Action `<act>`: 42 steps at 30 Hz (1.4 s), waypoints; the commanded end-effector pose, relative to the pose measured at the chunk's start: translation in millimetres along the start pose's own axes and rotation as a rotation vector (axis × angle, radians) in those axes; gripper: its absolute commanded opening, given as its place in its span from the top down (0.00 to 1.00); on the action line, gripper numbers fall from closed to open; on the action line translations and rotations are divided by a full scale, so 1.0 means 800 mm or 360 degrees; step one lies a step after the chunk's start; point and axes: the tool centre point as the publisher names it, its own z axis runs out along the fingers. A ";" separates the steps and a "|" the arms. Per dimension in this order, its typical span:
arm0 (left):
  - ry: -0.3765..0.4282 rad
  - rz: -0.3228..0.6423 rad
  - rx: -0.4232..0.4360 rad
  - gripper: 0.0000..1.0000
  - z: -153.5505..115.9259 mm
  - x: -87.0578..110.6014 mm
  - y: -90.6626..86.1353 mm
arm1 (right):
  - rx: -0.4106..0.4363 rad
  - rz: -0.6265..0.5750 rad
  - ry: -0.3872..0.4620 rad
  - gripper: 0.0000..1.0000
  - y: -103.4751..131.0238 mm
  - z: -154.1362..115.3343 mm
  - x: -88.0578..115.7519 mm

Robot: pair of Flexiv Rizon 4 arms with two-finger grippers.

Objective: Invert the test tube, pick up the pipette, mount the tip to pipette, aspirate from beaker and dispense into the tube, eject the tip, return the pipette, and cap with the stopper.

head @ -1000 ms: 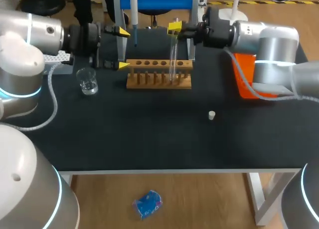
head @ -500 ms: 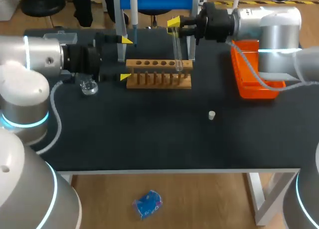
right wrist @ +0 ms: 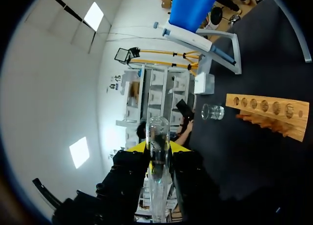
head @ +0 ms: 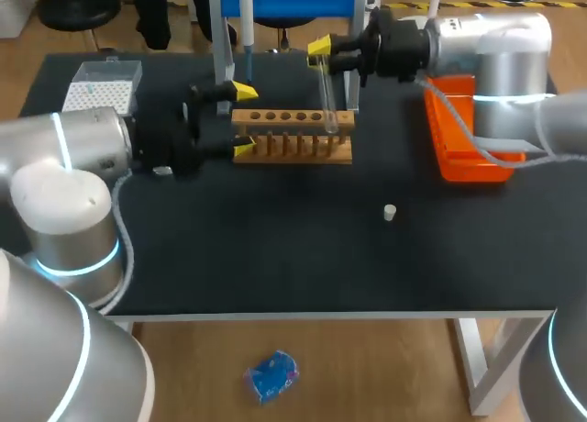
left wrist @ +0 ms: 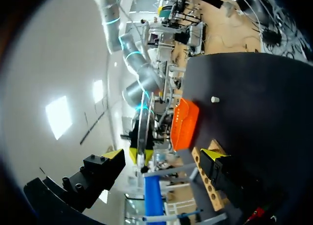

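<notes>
Right end effector (head: 321, 53) is pinched shut on the glass test tube (head: 326, 96) near one end, the tube hanging over the wooden rack (head: 293, 119). It looks light, slick and brittle, so a gentle hold high up seems best. Left end effector (head: 244, 119) gapes wide and empty at the rack's other end.

Left gripper (head: 244, 119) jaws wide apart; right gripper (right wrist: 157, 149) jaws seemingly clamped.

The head camera looks down on the whole table (head: 275, 257) from above and behind. Each wrist camera looks out along its fingers (left wrist: 211, 154), much nearer; all three share the wooden rack (head: 292, 133).
</notes>
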 end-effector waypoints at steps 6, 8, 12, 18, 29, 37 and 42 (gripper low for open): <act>-0.0334 0.0259 0.0158 0.00 0.014 -0.007 -0.021 | 0.0028 0.0009 -0.0005 1.00 0.004 0.009 -0.018; -0.0303 0.0251 0.0178 0.00 0.021 -0.008 -0.024 | 0.0033 0.0009 -0.0014 1.00 0.004 0.010 -0.022; -0.0261 0.0246 0.0203 0.00 0.033 -0.007 -0.027 | 0.0037 0.0007 -0.0004 1.00 0.004 0.014 -0.025; -0.0207 0.0241 0.0241 0.00 0.051 -0.005 -0.033 | 0.0021 -0.0003 0.0026 1.00 0.010 0.020 -0.028; -0.0145 0.0279 0.0248 0.00 0.074 -0.006 -0.039 | 0.0027 0.0038 0.0026 1.00 0.012 0.040 -0.040; -0.0120 0.0279 0.0261 0.00 0.082 -0.002 -0.039 | 0.0029 0.0049 0.0031 1.00 0.013 0.050 -0.040; -0.0115 0.0276 0.0263 0.00 0.087 0.000 -0.038 | 0.0034 0.0055 0.0033 1.00 0.012 0.055 -0.041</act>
